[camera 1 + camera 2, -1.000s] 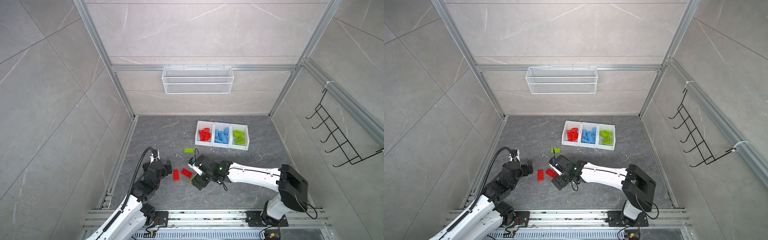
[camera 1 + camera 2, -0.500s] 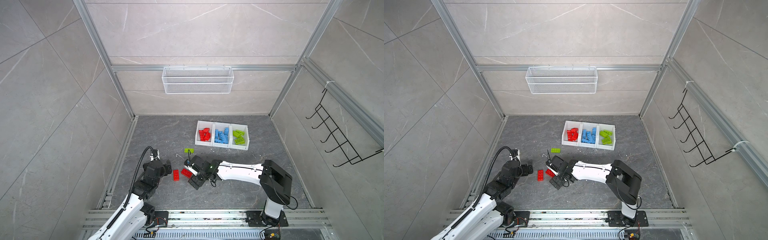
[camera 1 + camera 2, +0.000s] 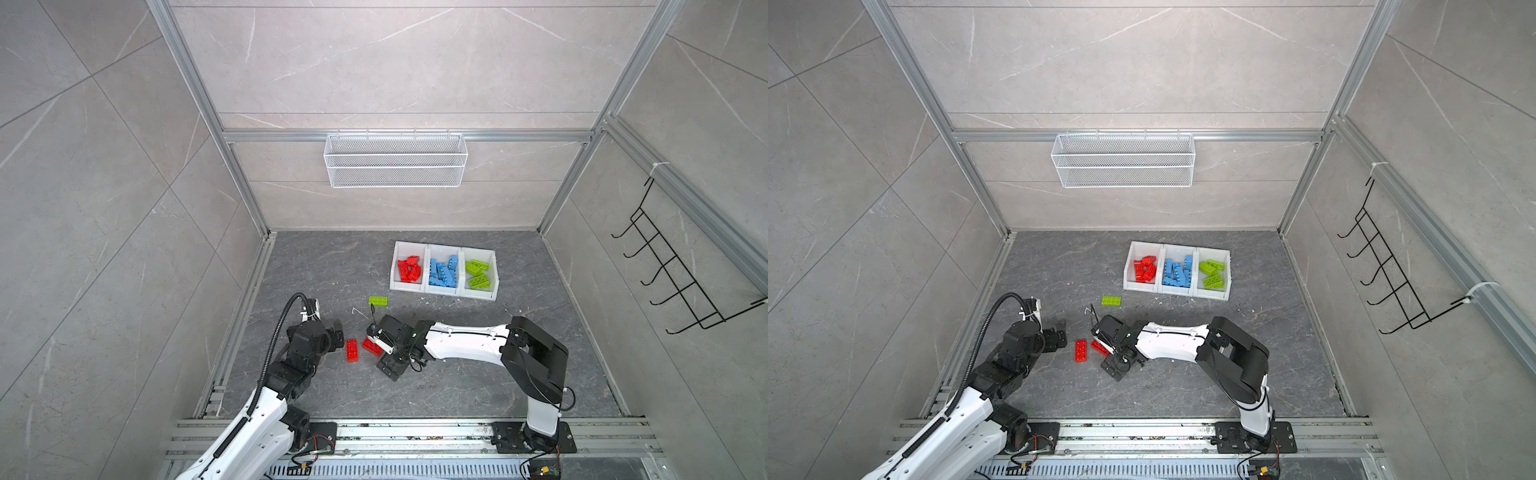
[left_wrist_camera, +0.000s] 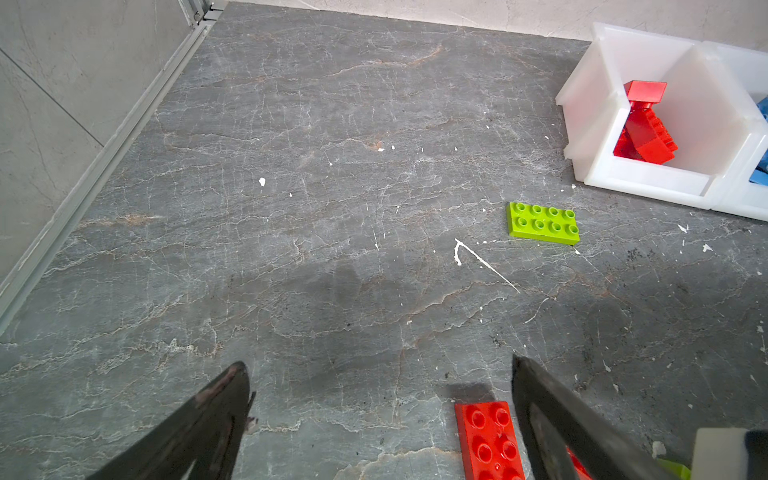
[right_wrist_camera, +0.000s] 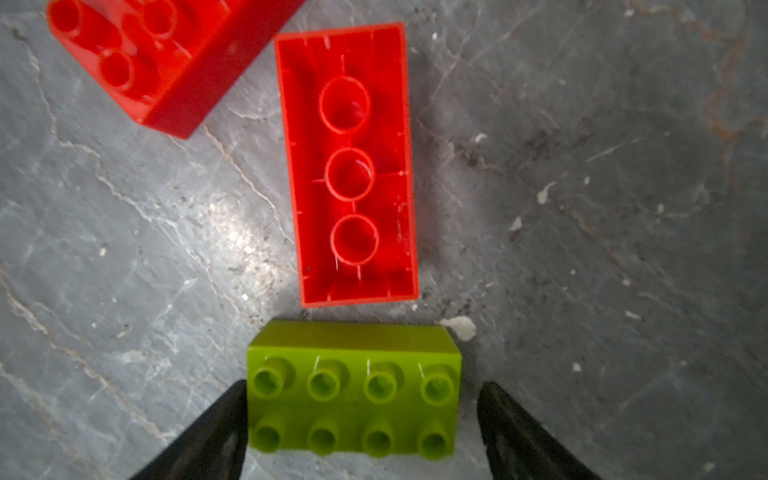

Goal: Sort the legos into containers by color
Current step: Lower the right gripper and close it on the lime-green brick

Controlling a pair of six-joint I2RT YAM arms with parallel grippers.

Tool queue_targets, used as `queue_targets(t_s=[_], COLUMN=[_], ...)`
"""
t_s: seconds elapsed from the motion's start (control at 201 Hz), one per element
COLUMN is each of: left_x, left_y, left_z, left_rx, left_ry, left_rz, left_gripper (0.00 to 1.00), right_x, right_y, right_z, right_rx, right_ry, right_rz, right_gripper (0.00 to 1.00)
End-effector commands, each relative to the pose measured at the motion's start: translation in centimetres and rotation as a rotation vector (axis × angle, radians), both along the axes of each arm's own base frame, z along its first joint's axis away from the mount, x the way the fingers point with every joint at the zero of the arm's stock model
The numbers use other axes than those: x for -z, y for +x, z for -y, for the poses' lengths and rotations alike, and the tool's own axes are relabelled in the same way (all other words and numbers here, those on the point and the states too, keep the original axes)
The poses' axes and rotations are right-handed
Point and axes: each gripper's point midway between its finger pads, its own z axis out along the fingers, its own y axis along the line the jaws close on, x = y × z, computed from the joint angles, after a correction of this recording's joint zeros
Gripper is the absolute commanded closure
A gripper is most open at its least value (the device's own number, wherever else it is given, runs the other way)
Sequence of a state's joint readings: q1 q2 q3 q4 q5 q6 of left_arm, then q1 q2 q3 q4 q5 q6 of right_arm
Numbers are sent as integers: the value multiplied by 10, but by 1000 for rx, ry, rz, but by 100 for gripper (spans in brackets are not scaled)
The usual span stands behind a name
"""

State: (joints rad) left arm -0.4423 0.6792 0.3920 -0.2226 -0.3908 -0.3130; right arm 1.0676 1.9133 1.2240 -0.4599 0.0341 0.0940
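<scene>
The containers (image 3: 442,286) (image 3: 1177,291) stand in a row at the back and hold red, blue and green legos. A loose green lego (image 3: 377,301) (image 4: 542,222) lies in front of them. Two red legos (image 3: 351,350) (image 3: 371,346) lie between the arms. My right gripper (image 5: 362,385) (image 3: 384,351) points down, open, astride another green lego (image 5: 353,395). One finger touches that lego and a gap shows at the other. A red lego (image 5: 351,166) lies studs down just beyond it. My left gripper (image 4: 378,361) (image 3: 337,330) is open, with a red lego (image 4: 488,440) beside one finger.
A white wire basket (image 3: 395,160) hangs on the back wall and a black hook rack (image 3: 681,282) on the right wall. Metal rails (image 3: 245,316) edge the grey stone floor on the left. White chips litter the floor.
My right arm has folded its elbow inward and shifted its gripper slightly left, over the green lego by the red ones. The left arm has not moved.
</scene>
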Motion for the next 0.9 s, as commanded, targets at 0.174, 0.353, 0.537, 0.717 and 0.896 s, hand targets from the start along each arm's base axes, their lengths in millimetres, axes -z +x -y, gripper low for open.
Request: queue_targets(t_s=[0.174,0.353,0.537,0.717,0.896], left_x=[-12,-11,-11,-11,-11], left_y=[6,7,7,7,7], left_z=[-1,1,1,1,1], left_rx=[-7,3,4,4,3], left_ry=[-2,2,2,1,2], left_rz=[45,35,33,34,34], left_gripper=[1,1,1,1,1], right_x=[-4,-19,-41,-77,-107], right_y=[3,7,24,63,122], right_z=[2,6,31,77,154], right_rx=[22,59,132,275,520], right_ry=[6,64,116,210,238], right_rz=[26,44,43,57,73], right_gripper=[26,33,40,43,45])
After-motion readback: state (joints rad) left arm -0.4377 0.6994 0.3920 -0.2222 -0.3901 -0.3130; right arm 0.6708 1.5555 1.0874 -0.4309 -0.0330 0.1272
